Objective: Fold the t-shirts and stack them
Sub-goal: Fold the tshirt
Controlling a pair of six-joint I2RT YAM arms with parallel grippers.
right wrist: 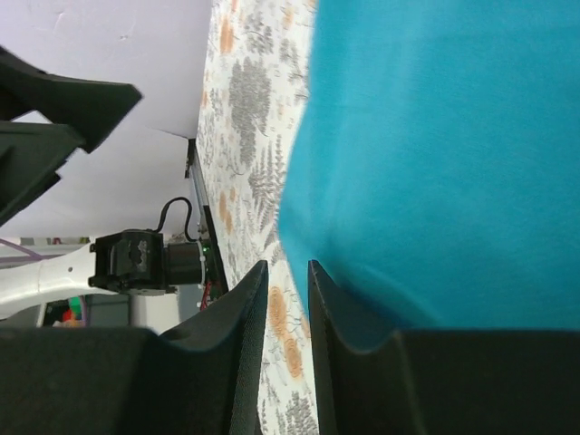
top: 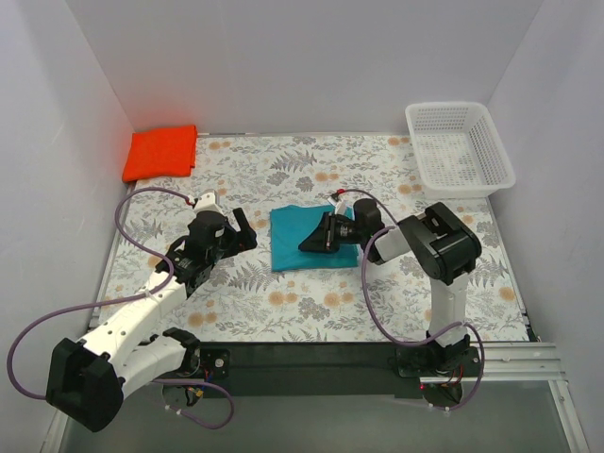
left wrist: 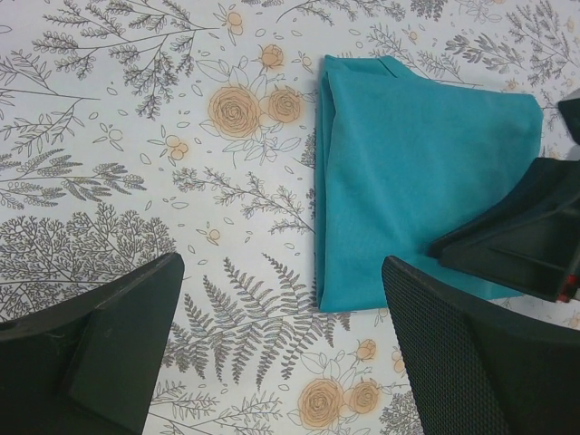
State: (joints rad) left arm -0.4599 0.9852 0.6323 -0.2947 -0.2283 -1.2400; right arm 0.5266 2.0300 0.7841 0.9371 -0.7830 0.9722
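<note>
A teal t-shirt (top: 288,243), folded into a rectangle, lies in the middle of the table; it also shows in the left wrist view (left wrist: 408,172) and the right wrist view (right wrist: 435,136). An orange folded t-shirt (top: 161,151) lies at the back left corner. My left gripper (top: 247,230) is open and empty, just left of the teal shirt, above the bare cloth (left wrist: 281,272). My right gripper (top: 305,245) lies low over the teal shirt's near part, its jaws nearly closed with a narrow gap (right wrist: 288,268) and nothing between them.
A white plastic basket (top: 447,106) stands at the back right. The table has a floral cloth (top: 377,293) and white walls on three sides. The left arm's base shows in the right wrist view (right wrist: 136,263).
</note>
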